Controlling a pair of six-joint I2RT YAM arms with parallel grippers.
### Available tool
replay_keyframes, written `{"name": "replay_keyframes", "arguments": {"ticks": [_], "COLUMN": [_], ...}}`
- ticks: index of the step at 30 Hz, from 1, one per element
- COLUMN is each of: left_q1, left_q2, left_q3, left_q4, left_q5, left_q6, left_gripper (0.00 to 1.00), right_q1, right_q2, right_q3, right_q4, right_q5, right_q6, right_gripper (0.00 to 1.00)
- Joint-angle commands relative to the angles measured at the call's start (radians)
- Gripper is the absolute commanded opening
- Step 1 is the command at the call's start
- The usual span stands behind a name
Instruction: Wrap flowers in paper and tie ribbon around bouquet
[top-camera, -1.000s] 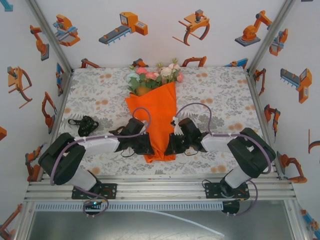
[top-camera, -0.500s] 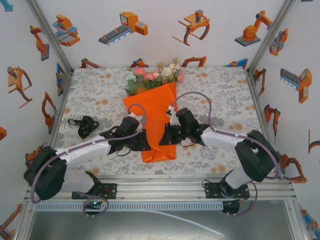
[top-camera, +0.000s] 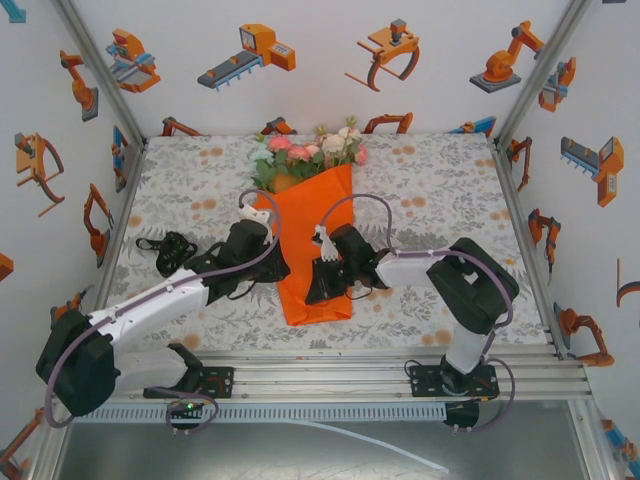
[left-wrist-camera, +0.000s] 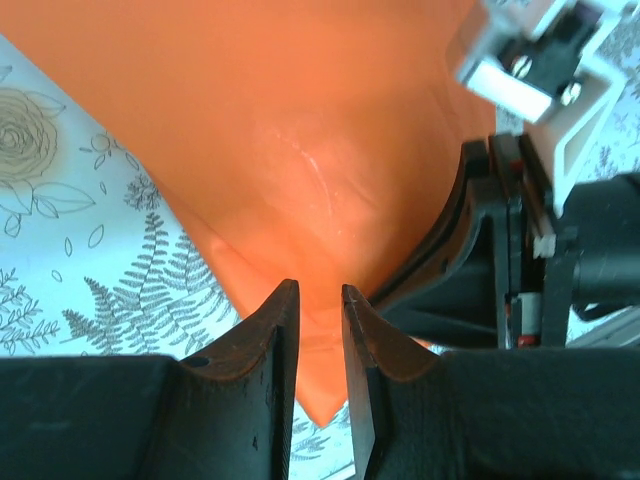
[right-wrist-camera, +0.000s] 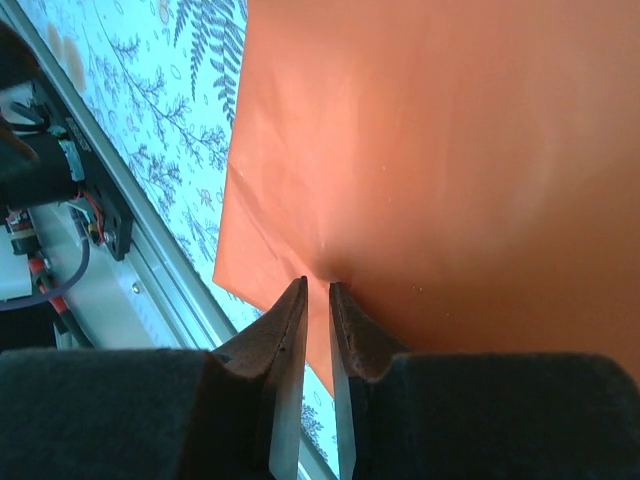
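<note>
- Floral-cloth bench (top-camera: 450, 190), bouquet (top-camera: 312, 210) lying mid-bench, flowers (top-camera: 305, 152) at the far end, tip towards the arms
- Paper (top-camera: 318, 225) cone's tip has swung a touch left
- Left pincer (left-wrist-camera: 314, 300) and right pincer (right-wrist-camera: 318, 290) have both climbed from near the tip to mid-cone, each part open by the orange paper
- Wrap looks secured; ribbon (top-camera: 170, 250) lies untouched at left, so tying should come next

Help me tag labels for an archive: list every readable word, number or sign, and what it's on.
None can be read.
ribbon: any lettering is too small to read.
wall stickers: robot pictures, no legible words.
paper: plain, unprinted.
</note>
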Motion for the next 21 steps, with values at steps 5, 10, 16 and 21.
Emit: {"name": "replay_keyframes", "arguments": {"ticks": [5, 10, 16, 21], "left_q1": [-0.005, -0.005, -0.005, -0.002], "left_q2": [0.241, 0.333, 0.326, 0.276], "left_q3": [0.003, -0.026, -0.095, -0.088], "left_q4": [0.153, 0.164, 0.169, 0.174], "left_q5": [0.125, 0.133, 0.125, 0.109], "left_q6": [-0.107, -0.129, -0.144, -0.145], "left_gripper": [0.26, 0.25, 0.23, 0.27], "right_q1": [-0.007, -0.069, -0.226, -0.247], "right_q2": [-0.032, -0.092, -0.127, -0.065], "right_q3": [-0.008, -0.071, -0.143, -0.094], "right_q4": [0.045, 0.161, 0.235, 0.237], "right_q5": [-0.025, -0.076, 0.042, 0.031], "right_q6": [0.008, 0.095, 0.118, 0.124], "right_gripper": [0.20, 0.20, 0.21, 0.21]}}
